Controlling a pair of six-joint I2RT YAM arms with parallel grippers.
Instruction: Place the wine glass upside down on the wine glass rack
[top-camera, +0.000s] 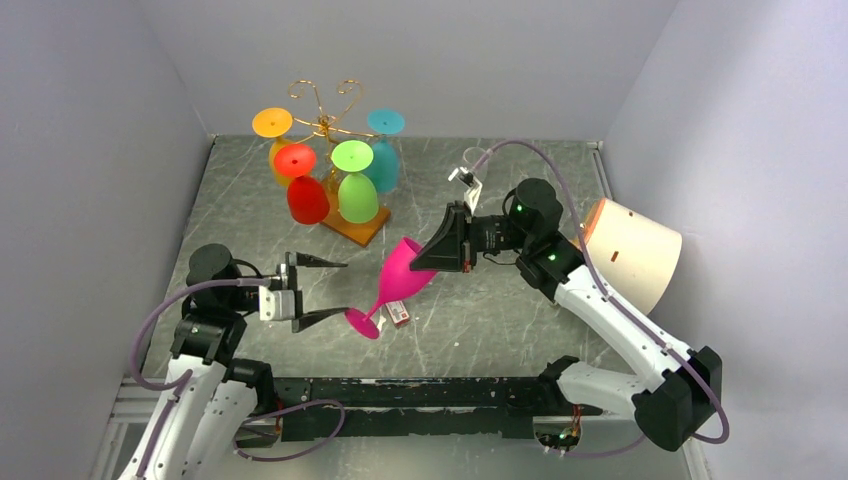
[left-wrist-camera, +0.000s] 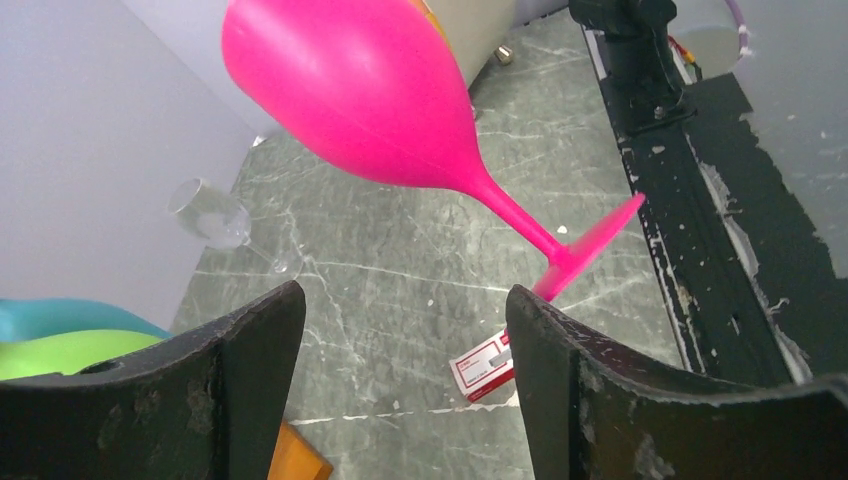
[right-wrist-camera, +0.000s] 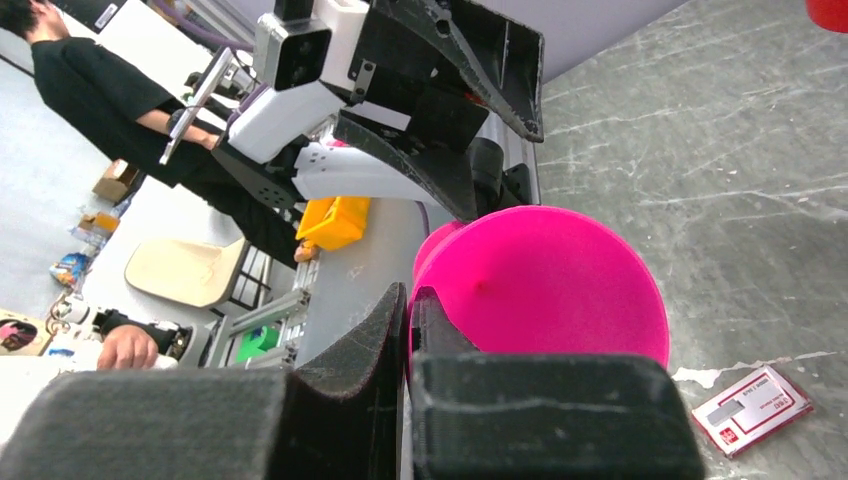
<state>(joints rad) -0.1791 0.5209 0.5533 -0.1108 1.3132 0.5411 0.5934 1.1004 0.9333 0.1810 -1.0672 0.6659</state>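
The pink wine glass (top-camera: 405, 272) hangs tilted over the table, bowl up to the right and foot down to the left. My right gripper (top-camera: 428, 258) is shut on the bowl's rim; the right wrist view shows the rim pinched between its fingers (right-wrist-camera: 385, 330) beside the pink bowl (right-wrist-camera: 545, 280). My left gripper (top-camera: 343, 289) is open and empty, with the glass's foot just past its lower fingertip. The left wrist view shows the bowl (left-wrist-camera: 360, 90) above and the foot beyond the open fingers (left-wrist-camera: 560, 350). The gold wire wine glass rack (top-camera: 322, 110) stands at the back left on its wooden base (top-camera: 365, 230).
Orange, red, green and teal glasses (top-camera: 357, 195) hang upside down on the rack. A clear glass (top-camera: 468, 160) lies near the back wall. A small red-and-white card (top-camera: 397, 313) lies under the pink glass's foot. A cream cone-shaped shade (top-camera: 635, 255) sits at the right. Walls close three sides.
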